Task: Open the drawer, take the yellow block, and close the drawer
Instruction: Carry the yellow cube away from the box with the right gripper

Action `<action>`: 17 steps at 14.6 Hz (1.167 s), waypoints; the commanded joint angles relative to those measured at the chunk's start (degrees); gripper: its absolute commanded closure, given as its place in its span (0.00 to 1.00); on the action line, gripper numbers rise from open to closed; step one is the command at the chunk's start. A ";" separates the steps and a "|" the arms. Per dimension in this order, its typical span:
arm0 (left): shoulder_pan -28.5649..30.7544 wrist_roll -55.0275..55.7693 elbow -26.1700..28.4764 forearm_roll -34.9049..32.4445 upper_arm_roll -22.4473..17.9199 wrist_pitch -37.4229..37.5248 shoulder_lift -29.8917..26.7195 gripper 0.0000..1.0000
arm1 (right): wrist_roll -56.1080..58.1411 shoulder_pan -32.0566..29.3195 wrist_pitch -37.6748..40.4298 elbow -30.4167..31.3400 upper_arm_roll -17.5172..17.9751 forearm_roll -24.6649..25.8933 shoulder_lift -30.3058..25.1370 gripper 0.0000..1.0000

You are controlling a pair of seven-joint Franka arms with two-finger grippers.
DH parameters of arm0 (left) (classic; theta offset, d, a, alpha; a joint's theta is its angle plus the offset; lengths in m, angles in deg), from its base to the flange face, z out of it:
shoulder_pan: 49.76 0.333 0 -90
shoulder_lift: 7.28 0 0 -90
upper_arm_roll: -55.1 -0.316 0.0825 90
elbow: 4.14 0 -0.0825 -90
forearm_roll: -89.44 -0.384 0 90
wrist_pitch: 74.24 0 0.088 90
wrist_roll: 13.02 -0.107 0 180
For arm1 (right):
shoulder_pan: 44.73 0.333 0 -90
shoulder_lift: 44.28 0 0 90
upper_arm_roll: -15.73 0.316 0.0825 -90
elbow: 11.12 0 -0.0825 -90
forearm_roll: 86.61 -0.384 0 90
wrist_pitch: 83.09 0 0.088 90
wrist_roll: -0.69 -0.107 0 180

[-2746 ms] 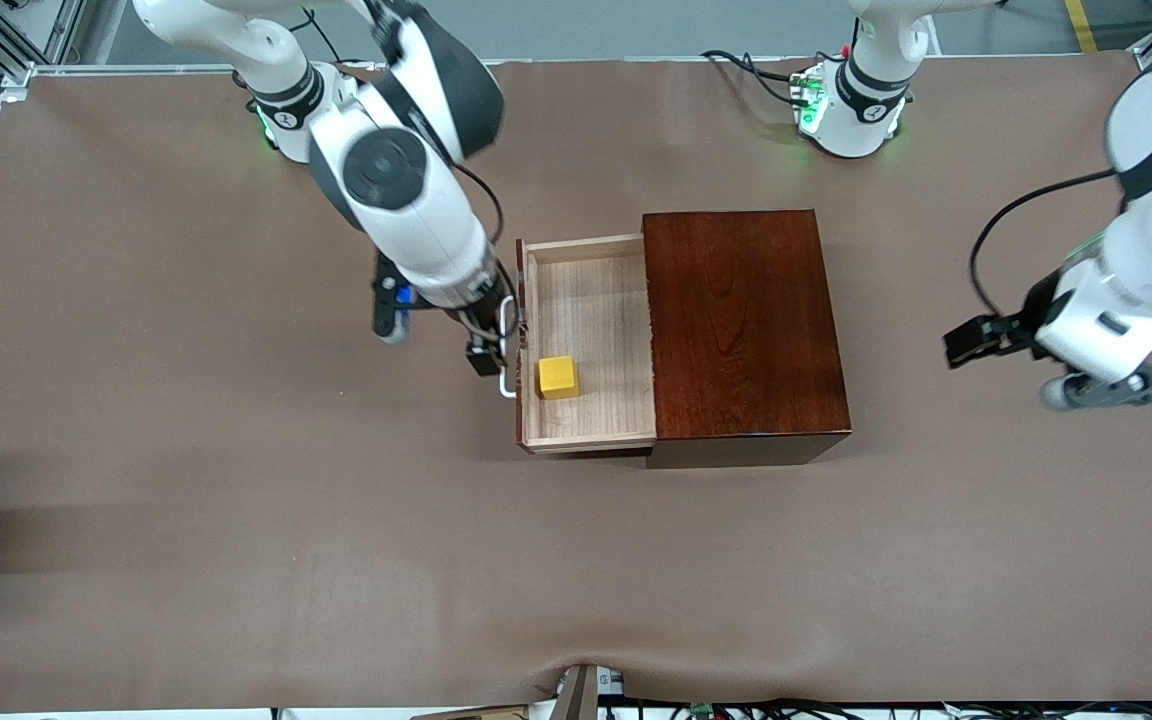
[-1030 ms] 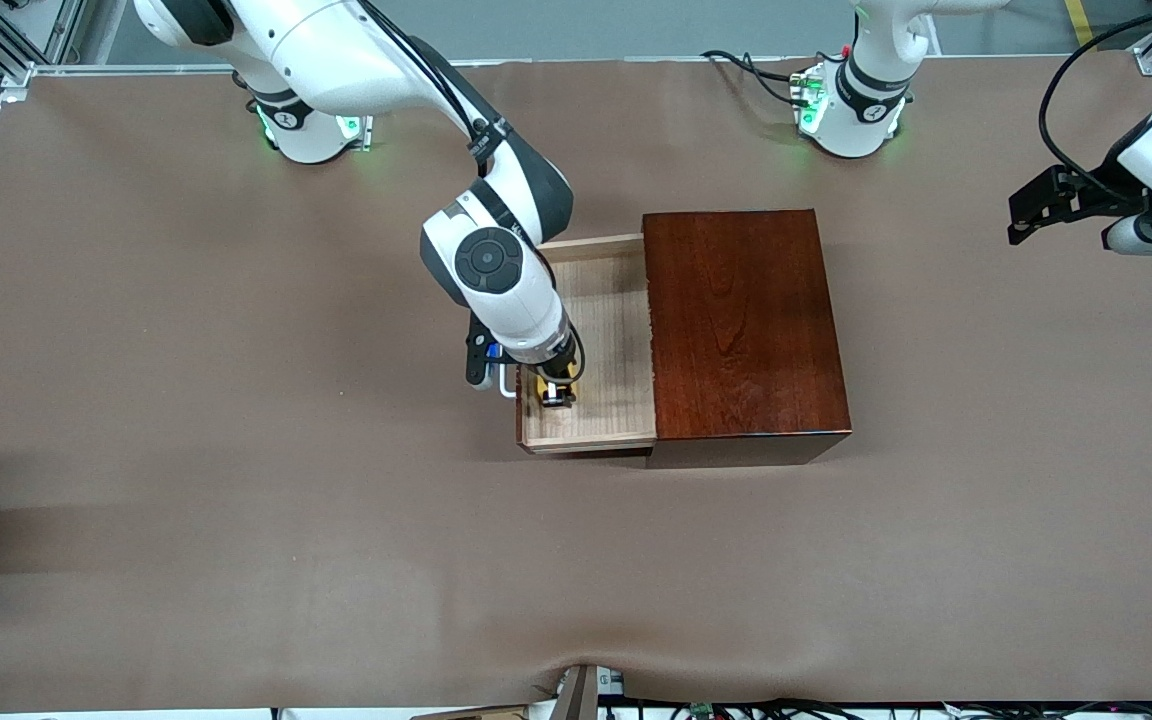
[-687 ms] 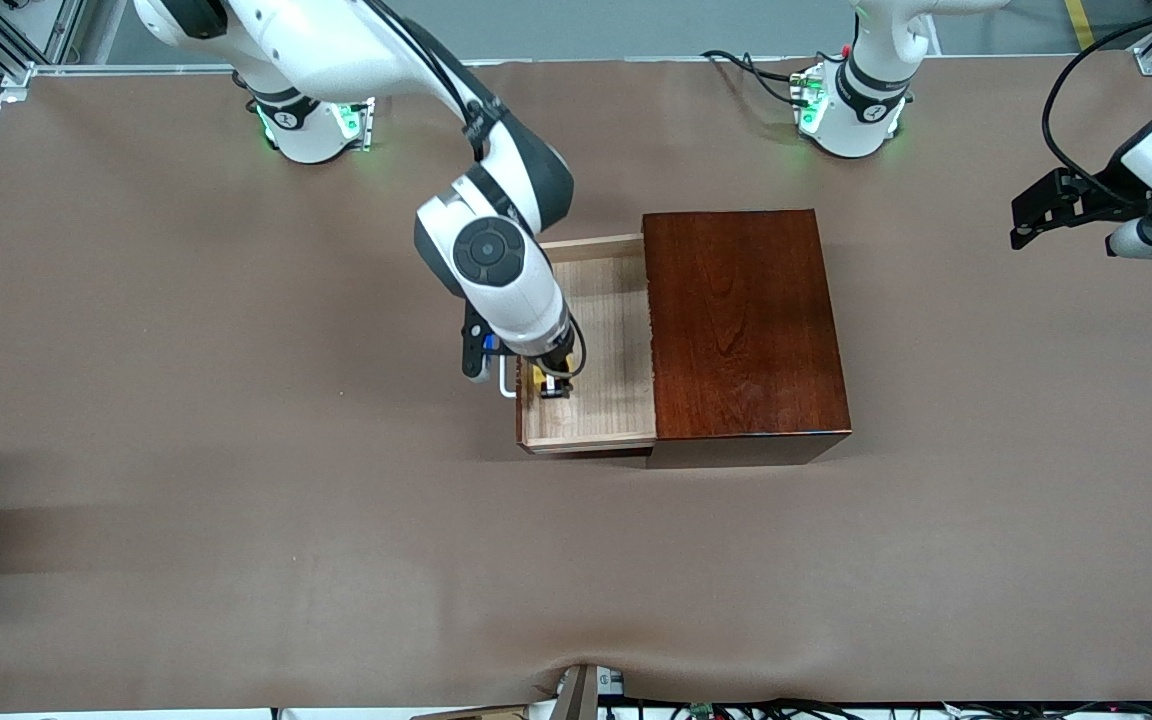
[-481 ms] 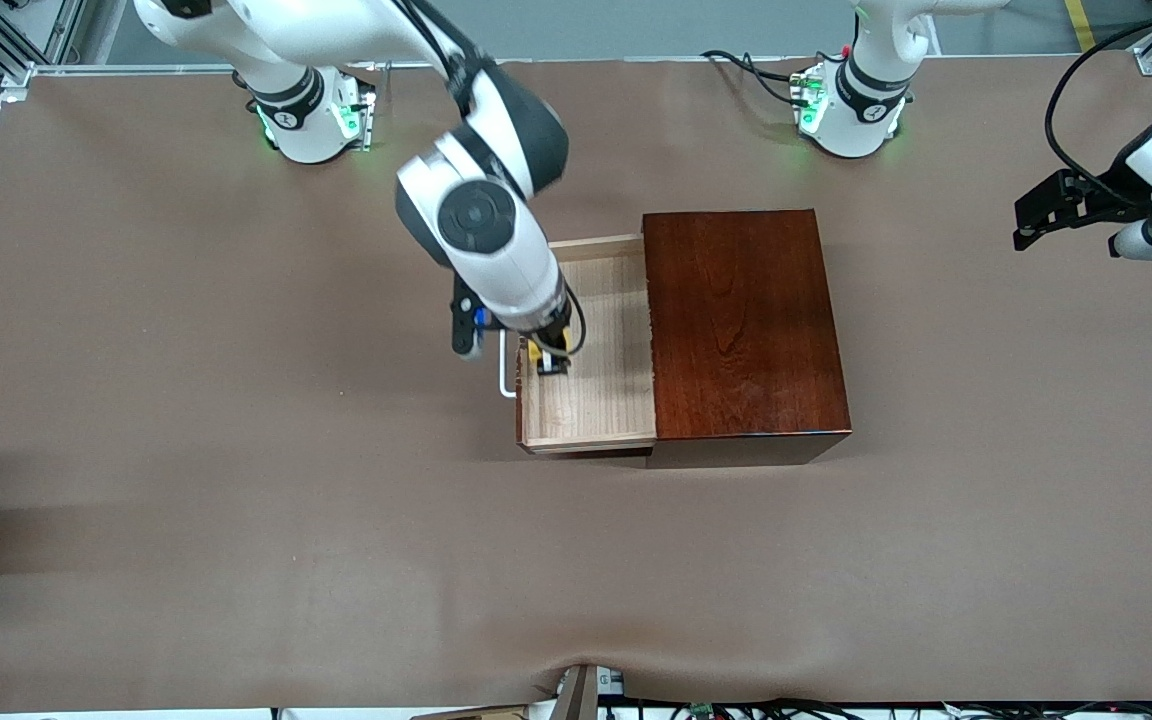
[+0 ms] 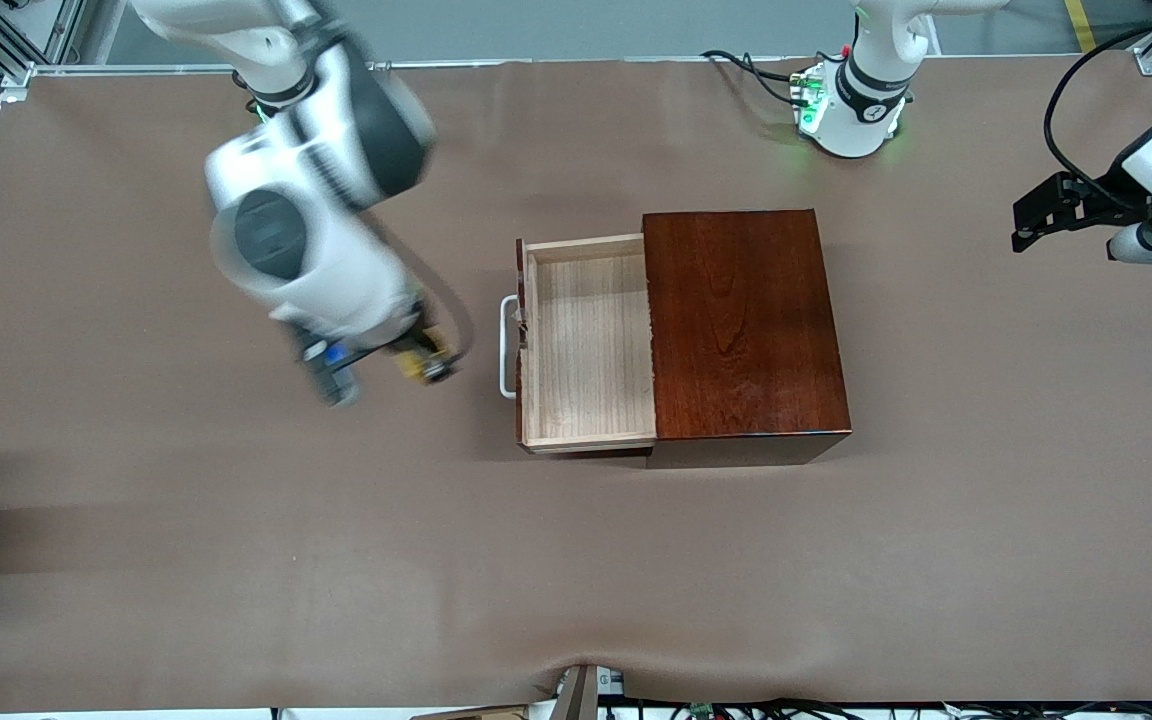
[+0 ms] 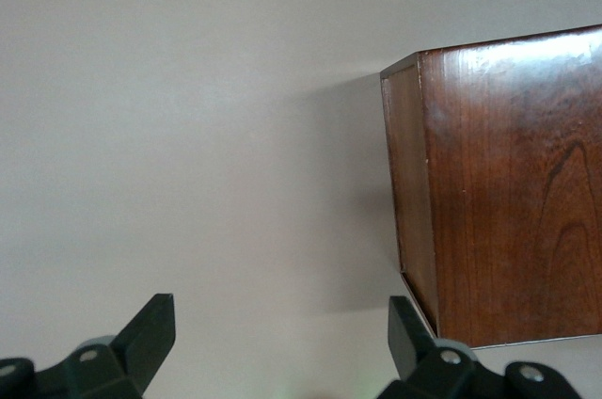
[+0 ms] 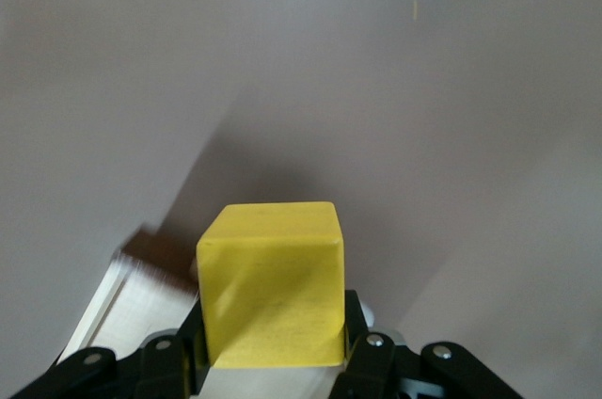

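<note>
The drawer [image 5: 586,340] stands pulled out of the reddish-brown box [image 5: 746,330], its pale tray bare and its white handle [image 5: 506,345] facing the right arm's end of the table. My right gripper [image 5: 428,366] hangs over the bare table beside that handle, shut on the yellow block [image 5: 412,365]. In the right wrist view the yellow block [image 7: 271,281] sits squarely between the black fingers [image 7: 353,324] of the right gripper [image 7: 273,328]. My left gripper [image 5: 1026,222] waits in the air at the left arm's end, open [image 6: 282,338], looking down at the box [image 6: 508,183].
Brown table cover [image 5: 236,560] spreads all round the box. Both arm bases [image 5: 851,110] stand along the table edge farthest from the front camera, with cables beside the left arm's base. A corner of the drawer [image 7: 127,291] shows under the right gripper.
The right gripper has lifted the yellow block out of the drawer and swung it quickly toward the right arm's end of the table. The drawer stays open. The left arm has moved up and back toward its base.
</note>
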 commanded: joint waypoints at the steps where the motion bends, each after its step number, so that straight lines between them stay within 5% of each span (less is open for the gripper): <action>1: -0.32 -1.29 -1.65 -0.03 -0.04 0.79 0.37 0.00 | 17.34 -7.44 -0.76 9.03 1.04 1.07 -5.62 0.98; 8: -0.32 -1.29 -1.65 -0.03 -0.04 0.87 0.37 0.00 | 58.12 -23.88 -14.89 21.52 1.04 4.15 -5.46 0.98; 14: -0.50 -1.12 -1.65 0.05 0.40 0.79 0.63 0.00 | 82.76 -29.35 -30.52 20.48 1.12 4.51 5.25 0.98; 17: -0.94 -1.29 -3.13 0.76 0.49 0.61 2.56 0.00 | 88.76 -31.19 -31.88 16.26 1.12 4.68 10.71 0.99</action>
